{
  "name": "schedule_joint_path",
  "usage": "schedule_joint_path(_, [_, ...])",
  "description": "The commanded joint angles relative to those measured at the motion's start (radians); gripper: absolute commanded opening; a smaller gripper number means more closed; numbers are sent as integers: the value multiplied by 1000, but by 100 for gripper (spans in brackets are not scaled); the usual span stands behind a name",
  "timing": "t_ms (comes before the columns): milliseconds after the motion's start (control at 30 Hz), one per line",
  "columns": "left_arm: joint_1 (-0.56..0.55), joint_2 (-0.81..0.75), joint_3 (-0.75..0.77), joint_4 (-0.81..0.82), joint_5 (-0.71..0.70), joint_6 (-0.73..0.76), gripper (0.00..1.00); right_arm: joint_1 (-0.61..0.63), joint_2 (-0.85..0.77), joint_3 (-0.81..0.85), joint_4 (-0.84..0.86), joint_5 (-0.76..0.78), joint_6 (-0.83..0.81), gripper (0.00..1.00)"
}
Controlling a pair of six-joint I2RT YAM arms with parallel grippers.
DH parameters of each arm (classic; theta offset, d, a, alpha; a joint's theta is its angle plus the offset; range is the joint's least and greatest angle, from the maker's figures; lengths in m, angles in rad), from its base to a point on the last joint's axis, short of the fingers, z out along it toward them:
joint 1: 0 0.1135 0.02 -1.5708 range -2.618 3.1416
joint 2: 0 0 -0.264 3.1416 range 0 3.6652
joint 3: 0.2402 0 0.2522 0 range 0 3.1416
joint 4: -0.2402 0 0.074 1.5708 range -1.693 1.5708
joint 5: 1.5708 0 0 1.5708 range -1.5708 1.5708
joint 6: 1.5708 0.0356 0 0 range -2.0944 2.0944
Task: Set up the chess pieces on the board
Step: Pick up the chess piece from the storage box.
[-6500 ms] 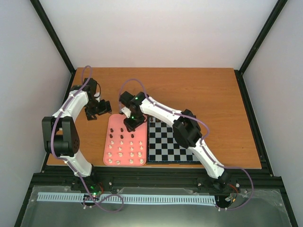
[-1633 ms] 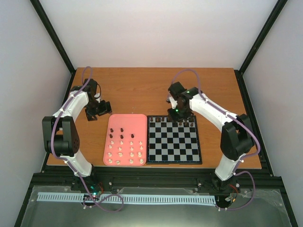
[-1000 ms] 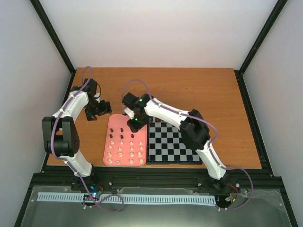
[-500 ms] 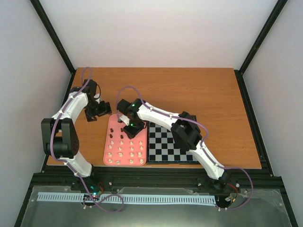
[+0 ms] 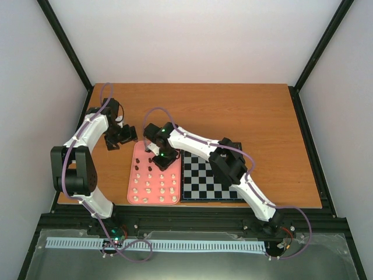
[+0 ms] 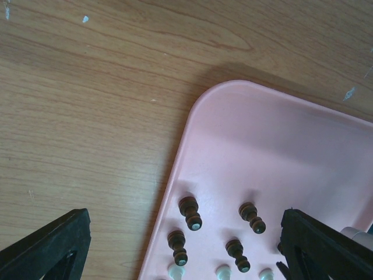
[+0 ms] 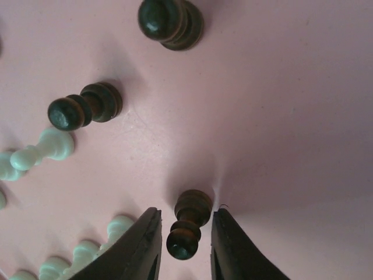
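**Right tool** (image 5: 156,153): It is set over the far part of the pink tray (image 5: 132,186), pointing down. In the right wrist view its fingers (image 7: 145,248) stand only a little apart. They straddle one dark piece (image 7: 187,224) that stands upright on the tray floor. A thin gap shows on one side of the piece; contact on the other side cannot be confirmed. Nothing is lifted or clamped yet.

The narrow spread suits the crowding. Two more dark pieces (image 7: 87,105) stand beyond the fingertips and cream pieces (image 7: 41,150) stand off to one side. A wider spread would risk toppling a neighbour.

**Left tool** (image 5: 119,135): It is held above the counter (image 5: 233,111), just off the tray's far corner. Its fingers are spread wide with nothing between them. Ahead of them lie the tray corner and four dark pieces. Judged from this pose, it is parked out of the way so the right arm has free reach.

**Board** (image 5: 204,181): It lies against the tray, on the side of the right tool away from the left tool. The right arm crosses it and hides its far rows.

**Step in hand (judged):** picking up the straddled piece. The close should be square, followed by a straight lift.
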Motion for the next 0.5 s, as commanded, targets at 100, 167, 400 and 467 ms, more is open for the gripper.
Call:
schedule_joint_path(100, [0, -28, 2, 11, 9, 4, 100, 1, 26, 38, -11, 39, 10, 4])
schedule_joint_path(167, [0, -27, 2, 9, 10, 5, 100, 0, 15, 37, -14, 64, 14, 3])
schedule_joint_path(400, [0, -31, 2, 6, 5, 6, 100, -48, -167, -71, 17, 97, 53, 3])
schedule_joint_path(467, [0, -33, 0, 7, 4, 6, 100, -82, -245, -137, 21, 99, 65, 3])
